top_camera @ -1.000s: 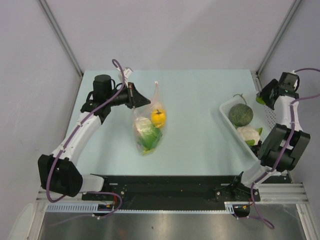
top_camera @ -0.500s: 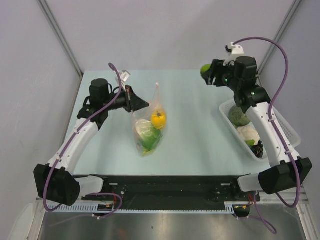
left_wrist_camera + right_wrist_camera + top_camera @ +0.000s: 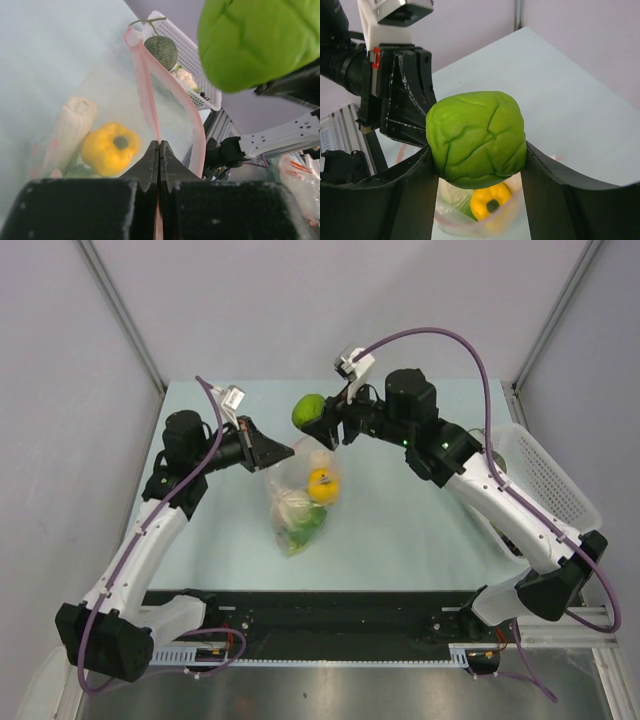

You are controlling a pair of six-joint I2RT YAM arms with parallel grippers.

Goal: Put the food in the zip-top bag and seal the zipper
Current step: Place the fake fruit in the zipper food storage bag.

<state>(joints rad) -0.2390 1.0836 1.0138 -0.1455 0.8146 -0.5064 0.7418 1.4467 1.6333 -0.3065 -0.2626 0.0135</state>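
Note:
The clear zip-top bag (image 3: 297,502) lies mid-table with its pink-red zipper strip (image 3: 145,85) held up. Inside it are a yellow-orange pepper (image 3: 322,483), a white-green leek (image 3: 67,132) and a green piece (image 3: 303,525). My left gripper (image 3: 285,450) is shut on the bag's mouth edge and holds it open. My right gripper (image 3: 317,422) is shut on a bright green lumpy round fruit (image 3: 476,138) and holds it just above the bag's mouth, close to the left gripper's fingers (image 3: 402,97).
A white latticed basket (image 3: 553,476) stands at the right edge, partly behind the right arm. In the left wrist view it holds a green netted melon (image 3: 161,51) and a pale white piece (image 3: 183,77).
My right arm has swung from the basket at the right across to the bag, carrying the green fruit. My left gripper has kept hold of the bag's mouth and shifted slightly higher.

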